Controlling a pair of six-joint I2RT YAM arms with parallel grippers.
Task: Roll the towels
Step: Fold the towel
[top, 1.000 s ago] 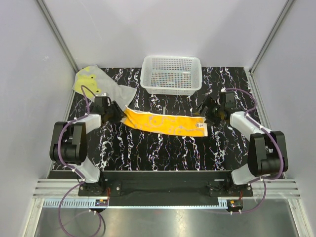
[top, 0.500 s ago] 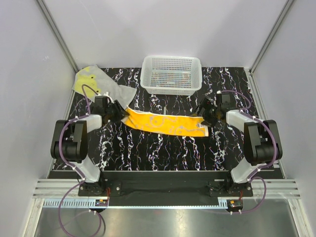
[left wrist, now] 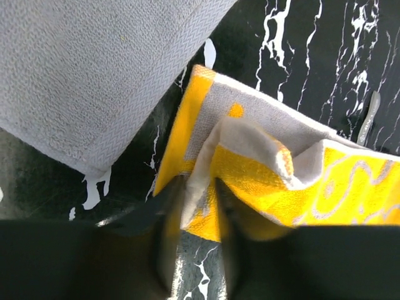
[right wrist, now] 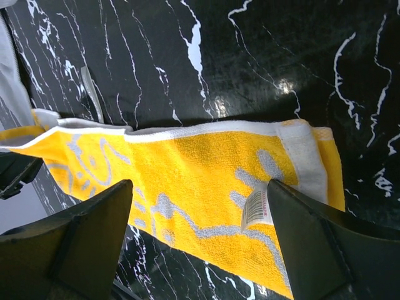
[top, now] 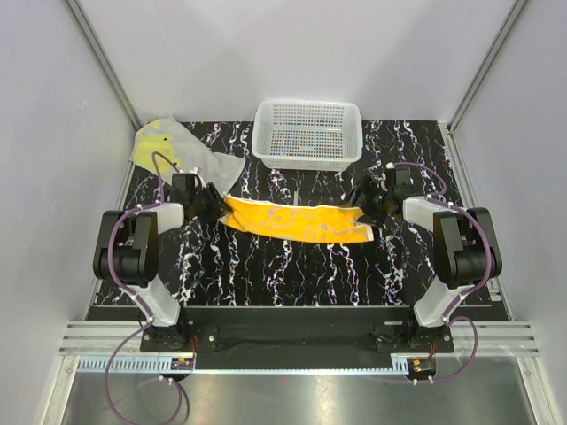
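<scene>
Rolling the orange towel point(top: 292, 221), a folded strip across the middle of the worktop point(top: 292, 274), looks barely begun: the left gripper point(left wrist: 195, 187) pinches a raised fold at its left end, the right gripper point(right wrist: 199, 187) gapes over its right end, so the next move is probably to turn that fold over rightward.

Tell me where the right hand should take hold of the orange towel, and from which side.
Grip the short white-hemmed end of the orange towel, coming in at a slant from the right. That end lies flat on the table, so a slanted pinch from the right gets at its free edge. The open right hand is right above it.
</scene>
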